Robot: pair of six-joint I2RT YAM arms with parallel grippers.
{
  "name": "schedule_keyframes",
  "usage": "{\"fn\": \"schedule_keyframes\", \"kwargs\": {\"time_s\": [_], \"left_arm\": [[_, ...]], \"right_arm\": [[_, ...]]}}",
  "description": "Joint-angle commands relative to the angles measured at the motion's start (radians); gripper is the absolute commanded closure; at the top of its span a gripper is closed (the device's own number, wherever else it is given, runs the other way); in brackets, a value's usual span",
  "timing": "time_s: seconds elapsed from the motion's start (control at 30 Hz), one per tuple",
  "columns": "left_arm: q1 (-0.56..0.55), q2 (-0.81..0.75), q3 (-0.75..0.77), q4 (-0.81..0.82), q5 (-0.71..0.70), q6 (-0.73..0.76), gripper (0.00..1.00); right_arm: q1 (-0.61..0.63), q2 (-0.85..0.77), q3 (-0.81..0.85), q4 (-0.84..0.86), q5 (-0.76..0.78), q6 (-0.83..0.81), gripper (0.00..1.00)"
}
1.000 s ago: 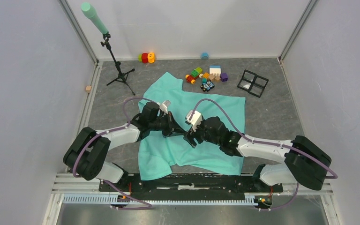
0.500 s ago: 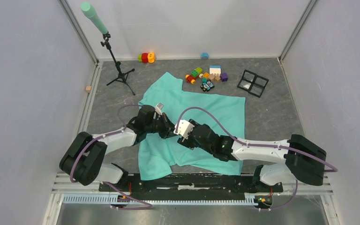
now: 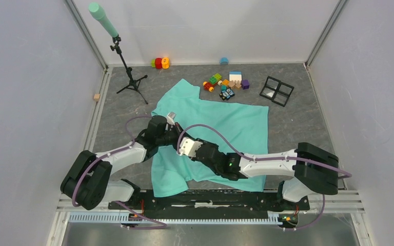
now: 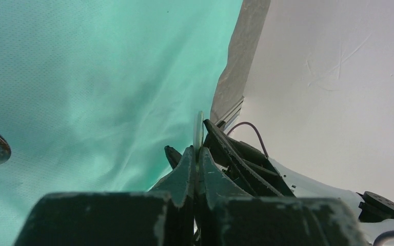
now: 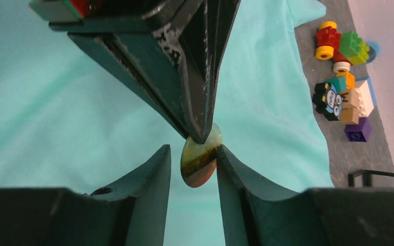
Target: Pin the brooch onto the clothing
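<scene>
Your left gripper is pressed together on the rim of the brooch, a round disc banded green, brown and orange, held over the middle of the T-shirt. Your right gripper stands spread, 1 finger on each side of the disc; a sliver of shirt shows between the disc and 1 of them. The shirt lies rumpled mid-table on a grey marbled table, boxed in by plain white walls with metal posts in the far corners. Along the far edge you have toy blocks, a black grid frame and a tripod. A small wooden cube sits by the left wall.
</scene>
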Motion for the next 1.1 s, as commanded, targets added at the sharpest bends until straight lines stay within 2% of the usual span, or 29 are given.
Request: {"fn": "schedule_keyframes", "kwargs": {"time_s": [0.0,0.07,0.17,0.23,0.27,0.37,0.47,0.57,0.73,0.83,0.97,1.07], "left_arm": [[0.006,-0.039,-0.01,0.034,-0.023,-0.042,0.97],[0.011,-0.045,-0.013,0.034,-0.028,-0.046,0.92],[0.022,-0.058,-0.012,0.031,-0.031,-0.034,0.74],[0.039,-0.082,-0.005,0.003,-0.037,-0.01,0.59],[0.05,-0.097,-0.002,-0.02,-0.045,0.009,0.47],[0.081,-0.164,0.005,-0.11,-0.093,0.073,0.28],[0.093,-0.247,0.02,-0.208,-0.162,0.167,0.23],[0.093,-0.296,0.053,-0.301,-0.184,0.32,0.16],[0.077,-0.32,0.094,-0.315,-0.037,0.524,0.16],[0.042,-0.323,0.105,-0.266,0.084,0.572,0.16],[0.013,-0.311,0.096,-0.186,0.186,0.57,0.18],[0.006,-0.319,0.086,-0.162,0.197,0.569,0.21]], "right_arm": [[0.034,0.04,0.067,0.005,0.165,-0.03,0.62],[0.037,0.044,0.07,-0.002,0.178,-0.028,0.69],[0.037,0.033,0.063,-0.005,0.187,-0.011,0.81],[0.037,0.018,0.051,-0.003,0.188,0.004,0.89],[0.036,0.006,0.044,0.0,0.187,0.015,0.91],[0.011,-0.046,0.012,0.012,0.116,0.062,0.95],[-0.068,-0.125,-0.033,0.037,-0.091,0.136,0.97],[-0.187,-0.203,-0.071,0.076,-0.384,0.221,0.97],[-0.359,-0.258,-0.084,0.122,-0.821,0.331,0.96],[-0.419,-0.257,-0.084,0.172,-1.036,0.411,0.95],[-0.455,-0.253,-0.091,0.256,-1.213,0.5,0.95],[-0.465,-0.261,-0.087,0.254,-1.259,0.512,0.95]]}}
